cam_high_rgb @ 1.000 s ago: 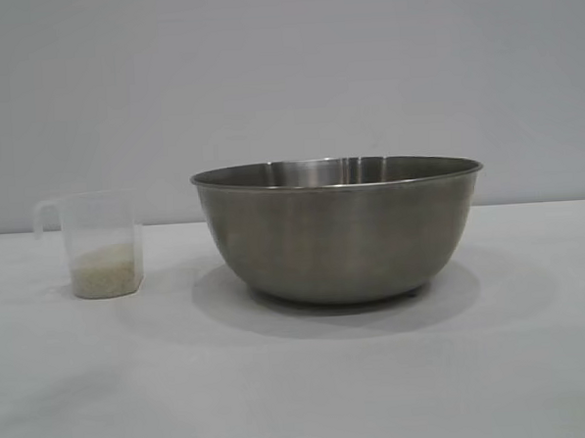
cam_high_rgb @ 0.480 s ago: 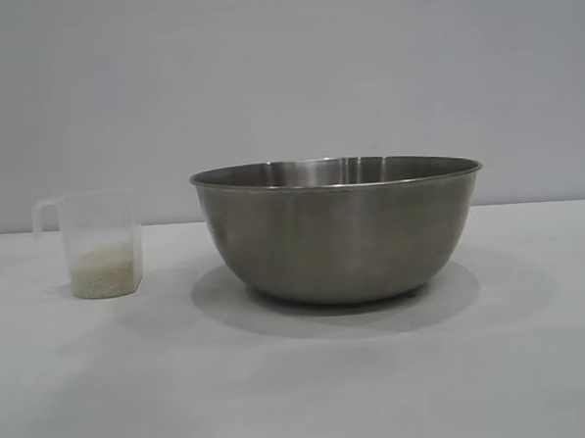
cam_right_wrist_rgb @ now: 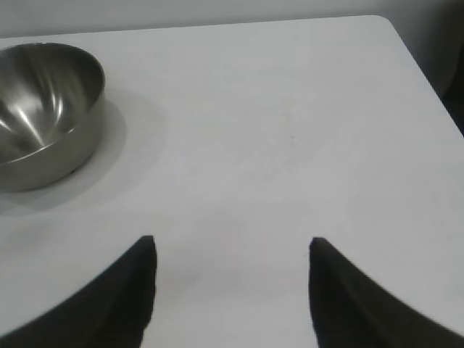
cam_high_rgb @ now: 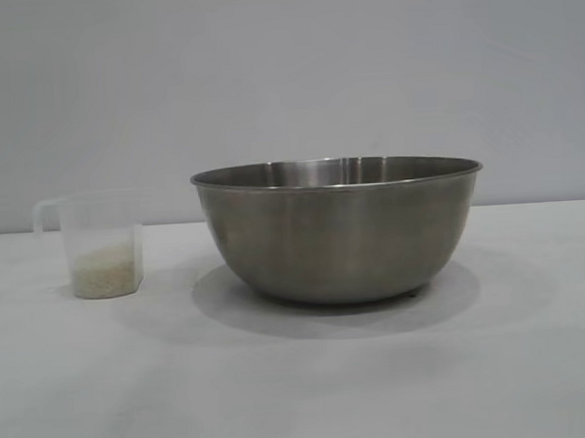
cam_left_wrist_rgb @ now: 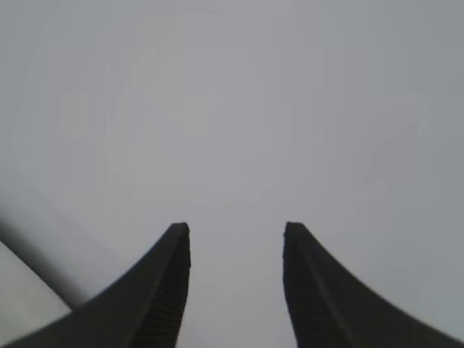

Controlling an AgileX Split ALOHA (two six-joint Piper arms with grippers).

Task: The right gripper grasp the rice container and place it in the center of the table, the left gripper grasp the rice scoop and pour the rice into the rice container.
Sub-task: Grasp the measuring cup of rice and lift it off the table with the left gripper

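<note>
A brushed steel rice container (cam_high_rgb: 339, 231) stands upright near the middle of the white counter (cam_high_rgb: 301, 376), with the translucent rice scoop (cam_high_rgb: 96, 244) standing well apart from it on the left arm's side, its loop handle turned away from the bowl and a low heap of rice (cam_high_rgb: 104, 270) showing through the wall. Across the exterior views of the past second nothing on the counter has shifted: bowl, scoop and grains sit exactly where they did, and neither arm enters that view. The left claw (cam_left_wrist_rgb: 235, 235) is released and grips nothing, its two dark fingers spread against blank grey wall, with only a corner of the counter visible at the frame's edge; neither scoop nor bowl appears in its wrist view. The right claw (cam_right_wrist_rgb: 232, 246) is likewise released and empty, hanging over bare counter with the bowl off to one side, clear of its fingers. With the container apparently already in its central spot, the first half of the job looks done, while the scoop has not been touched and the rice is still inside it. The left arm's approach to the scoop handle reads as the step now pending, and the right arm looks parked.
</note>
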